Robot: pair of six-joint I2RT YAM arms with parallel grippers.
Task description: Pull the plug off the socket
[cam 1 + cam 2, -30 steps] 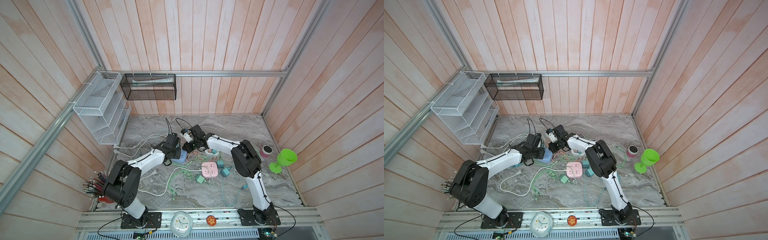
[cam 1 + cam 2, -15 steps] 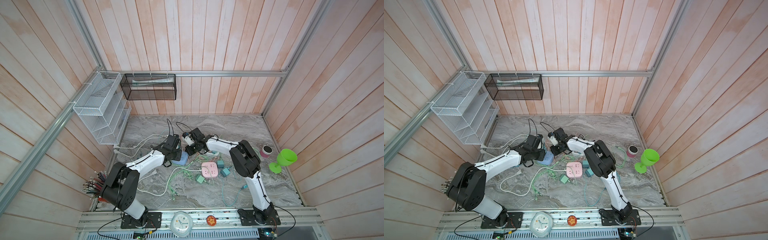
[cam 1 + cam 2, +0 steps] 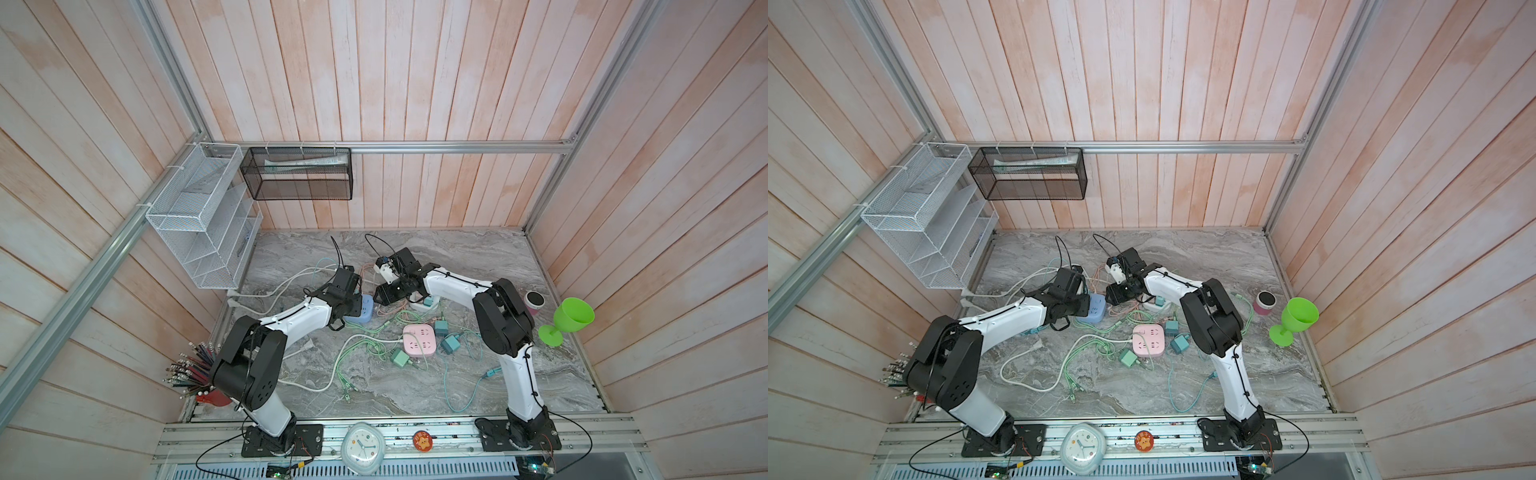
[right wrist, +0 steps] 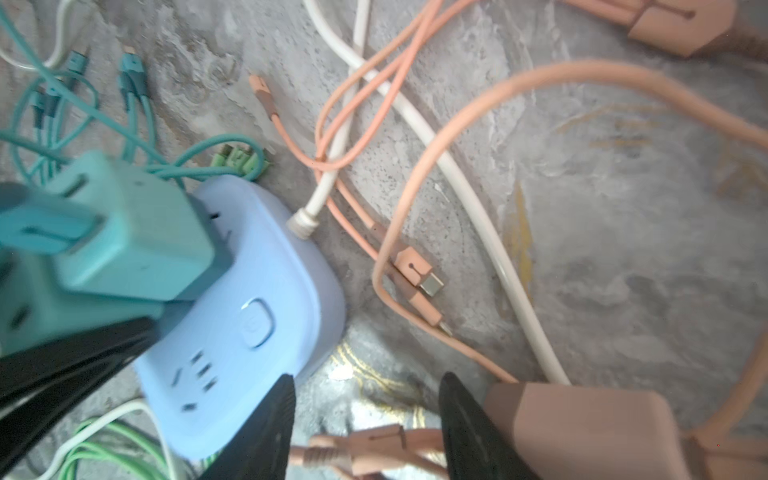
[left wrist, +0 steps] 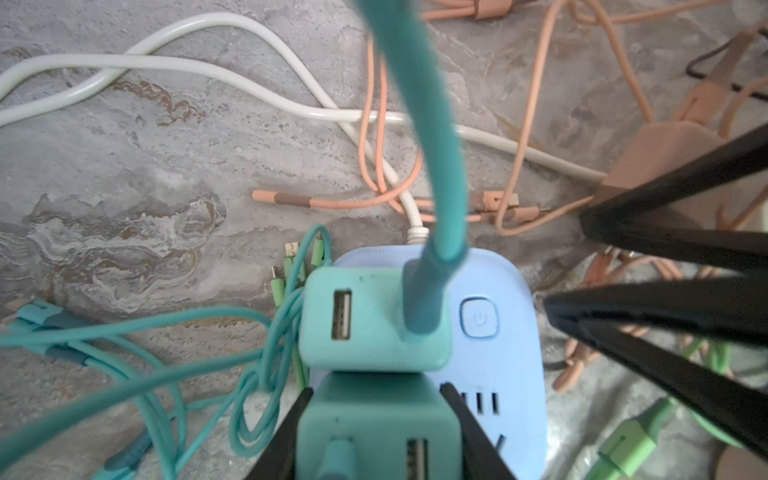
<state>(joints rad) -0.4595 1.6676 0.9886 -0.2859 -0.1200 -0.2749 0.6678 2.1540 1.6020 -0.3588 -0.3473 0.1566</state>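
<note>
The plug (image 5: 374,424), a teal cube, is pinched between the fingers of the left tool (image 5: 376,392), one on each flank. It appears still seated in the blue socket (image 5: 498,374), though its base is hidden. Gripping the flat sides likely gives a square hold for a straight pull. A second teal plug (image 5: 374,316) with a thick cable sits just beyond it on the same socket.

In a top view the socket (image 3: 360,309) lies left of centre on the table (image 3: 457,257), amid loose cords. The right tool (image 4: 368,381) hangs just to its right with its jaws spread and nothing between them. One finger (image 4: 266,424) is beside the socket's edge, and a peach plug (image 4: 582,428) lies against the other. From there it could probably press on the socket to brace it while the left arm pulls.

A second ago the right tool was pressed together; since then it has spread while the arm moved right, away from the socket. The left tool's clamp has not changed.
</note>
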